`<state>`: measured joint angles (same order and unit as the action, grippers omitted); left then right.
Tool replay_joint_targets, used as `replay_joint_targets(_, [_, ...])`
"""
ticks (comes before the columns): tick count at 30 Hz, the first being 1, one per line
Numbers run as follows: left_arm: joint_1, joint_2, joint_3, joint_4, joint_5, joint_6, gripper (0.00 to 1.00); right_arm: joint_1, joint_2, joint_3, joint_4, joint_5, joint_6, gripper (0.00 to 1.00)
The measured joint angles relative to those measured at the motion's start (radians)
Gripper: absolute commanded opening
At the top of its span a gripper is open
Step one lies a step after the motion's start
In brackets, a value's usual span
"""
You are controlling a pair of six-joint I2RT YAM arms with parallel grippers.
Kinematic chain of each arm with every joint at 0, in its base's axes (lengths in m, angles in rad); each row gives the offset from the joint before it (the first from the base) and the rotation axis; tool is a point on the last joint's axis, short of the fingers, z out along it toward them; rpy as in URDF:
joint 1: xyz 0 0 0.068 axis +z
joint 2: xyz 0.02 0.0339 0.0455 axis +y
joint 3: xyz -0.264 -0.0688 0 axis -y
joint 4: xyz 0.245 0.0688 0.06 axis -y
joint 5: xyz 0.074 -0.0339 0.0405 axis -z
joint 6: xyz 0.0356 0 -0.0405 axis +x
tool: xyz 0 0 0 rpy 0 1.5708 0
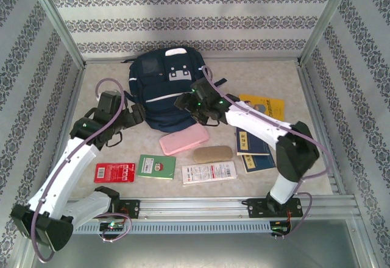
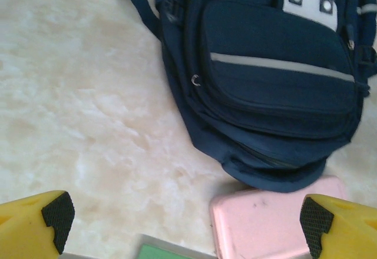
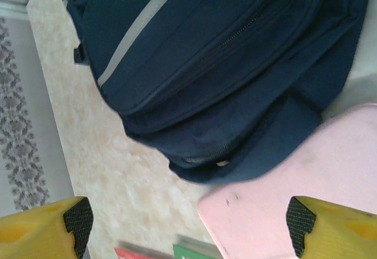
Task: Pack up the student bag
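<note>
The student bag [image 1: 166,88], navy blue with a grey stripe and white patches, lies flat at the back middle of the table, zips closed. My left gripper [image 1: 136,116] hovers by the bag's lower left side, open, with nothing between its fingers [image 2: 57,215]. My right gripper [image 1: 181,103] hangs over the bag's lower right corner, also open and empty. In the left wrist view the bag [image 2: 265,82] lies ahead, with a pink case [image 2: 271,223] just below it. In the right wrist view the bag's bottom zip [image 3: 206,156] sits above the same pink case [image 3: 288,194].
In front of the bag lie the pink case [image 1: 183,139], a tan case [image 1: 212,154], a green notebook [image 1: 156,166], a red card [image 1: 114,172] and a white packet [image 1: 209,172]. A yellow book [image 1: 265,106] and blue booklets [image 1: 253,145] lie under the right arm. Patterned walls enclose the table.
</note>
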<state>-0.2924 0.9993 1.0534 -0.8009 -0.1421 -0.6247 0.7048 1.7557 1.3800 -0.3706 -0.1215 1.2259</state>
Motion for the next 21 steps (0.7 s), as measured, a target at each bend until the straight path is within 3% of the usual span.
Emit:
replay_joint_targets(5, [0.000,-0.151,-0.060,0.014,-0.116,-0.011,1.00,0.005,0.153,0.102,0.028,0.008,0.134,0.86])
replay_joint_targets(9, [-0.001,-0.169,-0.065,0.025,-0.178,-0.021,1.00,0.012,0.259,0.183,0.032,0.010,0.214,0.85])
replay_joint_targets(13, [-0.002,-0.149,-0.083,0.027,-0.196,-0.031,1.00,0.018,0.353,0.267,0.032,0.011,0.272,0.77])
replay_joint_targets(19, [-0.008,-0.146,-0.087,0.027,-0.216,-0.032,1.00,0.025,0.459,0.388,0.044,0.016,0.334,0.56])
replay_joint_targets(21, [-0.008,-0.146,-0.087,0.027,-0.221,-0.032,1.00,0.031,0.476,0.401,0.050,0.025,0.343,0.33])
